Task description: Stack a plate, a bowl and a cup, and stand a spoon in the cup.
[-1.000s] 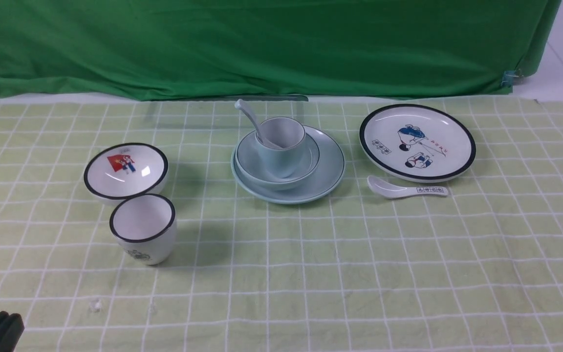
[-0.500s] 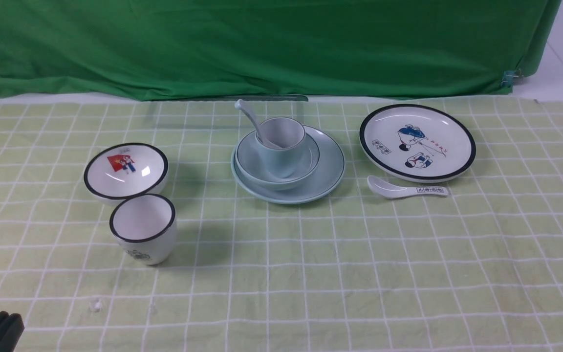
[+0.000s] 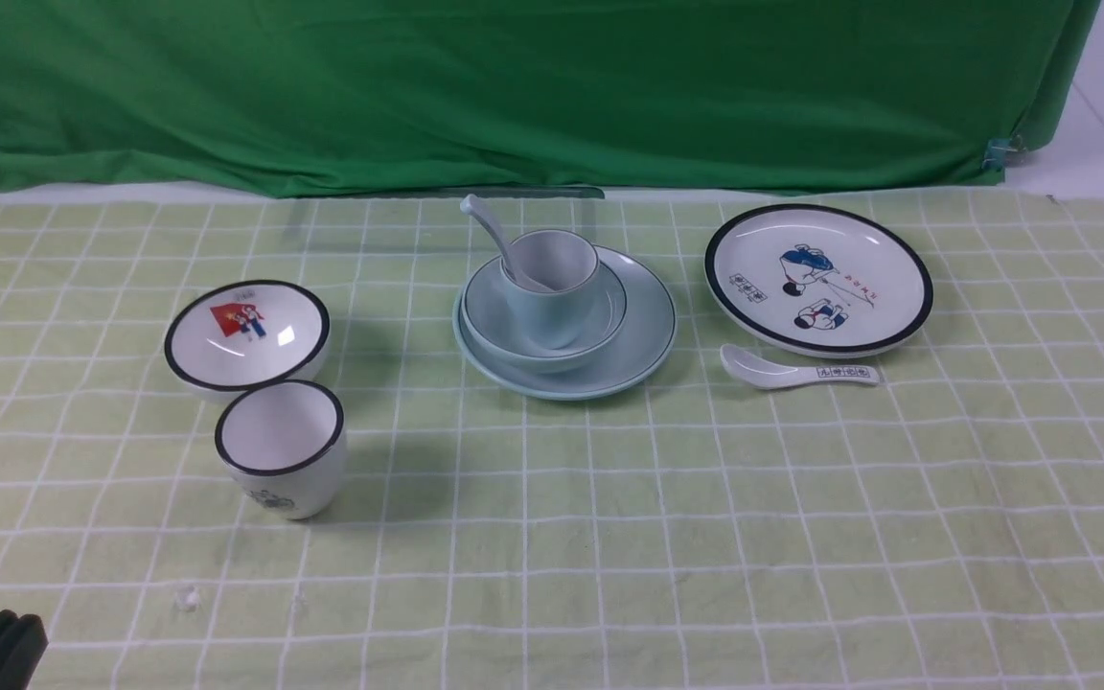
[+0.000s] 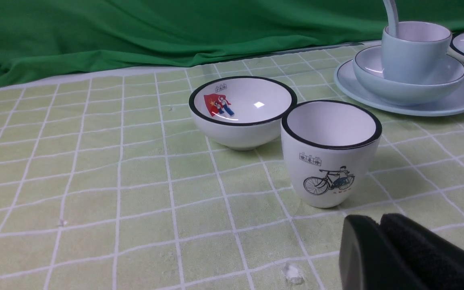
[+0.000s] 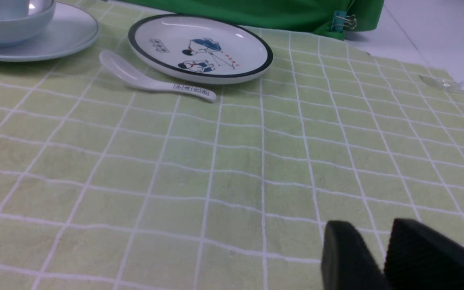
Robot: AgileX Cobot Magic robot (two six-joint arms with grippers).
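Plate (image 3: 643, 340), bowl (image 3: 487, 316) and cup (image 3: 547, 292) stand stacked in that order, pale blue, toward the far middle of the tabletop (image 3: 609, 537), which is covered by a green checked cloth. The spoon (image 3: 487, 225) stands in the cup, its handle leaning out over the rim to the far left.

To the right of the stack lies a white black-rimmed plate (image 3: 887, 287) with cartoon figures, and just near of it a printed spoon (image 3: 796, 371) lies flat, bowl end to the left. To the left of the stack sits a white bowl (image 3: 245, 335) with a red picture, and just near of it a white black-rimmed cup (image 3: 281, 450) stands upright, showing a bicycle print in the left wrist view.

The left end effector (image 4: 379, 249) hangs low at the near left corner, its pads pressed together with nothing between them, apart from the white cup. The right end effector (image 5: 381, 257) hangs over bare cloth on the near right, its pads slightly parted at the tips and holding nothing, well apart from the printed spoon.
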